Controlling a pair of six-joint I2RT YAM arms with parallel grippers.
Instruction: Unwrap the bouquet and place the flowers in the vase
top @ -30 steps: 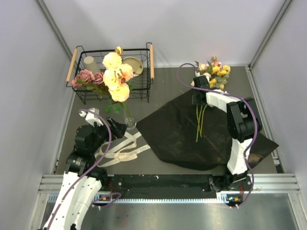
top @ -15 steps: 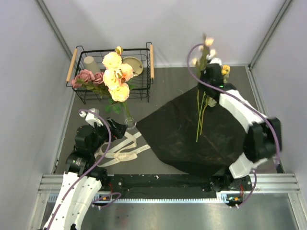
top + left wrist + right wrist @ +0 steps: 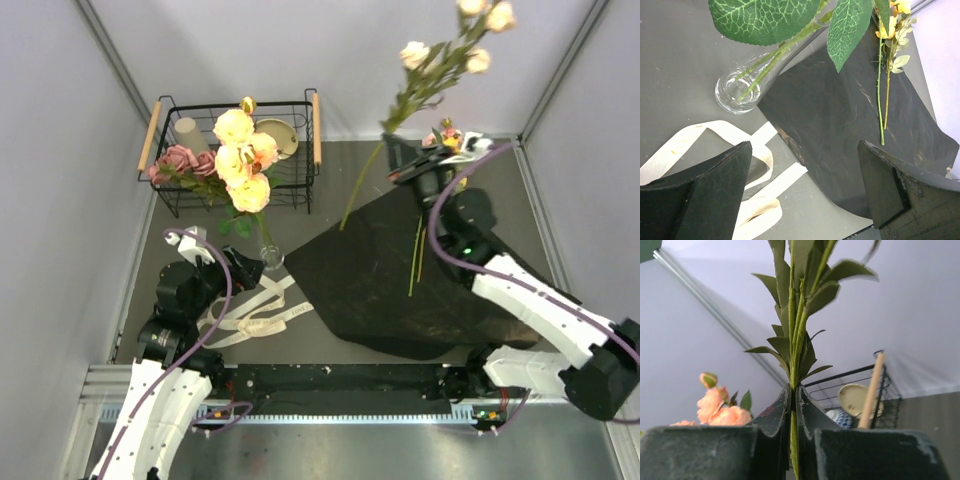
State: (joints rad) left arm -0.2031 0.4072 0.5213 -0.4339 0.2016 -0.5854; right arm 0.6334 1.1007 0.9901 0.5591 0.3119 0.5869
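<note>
My right gripper (image 3: 410, 168) (image 3: 794, 399) is shut on a green flower stem (image 3: 795, 335) and holds it high above the table. Its cream blooms (image 3: 470, 25) reach the back wall and its cut end (image 3: 347, 218) hangs over the spread black paper (image 3: 400, 285). Other flowers (image 3: 452, 140) lie at the paper's far corner, with two bare stems (image 3: 416, 255) (image 3: 883, 100) on it. The clear glass vase (image 3: 271, 258) (image 3: 736, 91) holds yellow and peach roses (image 3: 243, 160). My left gripper (image 3: 243, 270) (image 3: 804, 165) hangs open beside the vase, above the cream ribbon (image 3: 250, 312) (image 3: 752, 172).
A black wire basket (image 3: 300, 180) with wooden handles stands at the back left. It holds a beige paper cup (image 3: 188, 133), mauve flowers (image 3: 180, 160) and a small dish (image 3: 277, 136). A blue-patterned bowl (image 3: 840, 416) shows in the right wrist view.
The right gripper closed on a stem lying on the paper and lifted it up and leftwards, swinging the arm out over the paper. The left arm stayed still.
</note>
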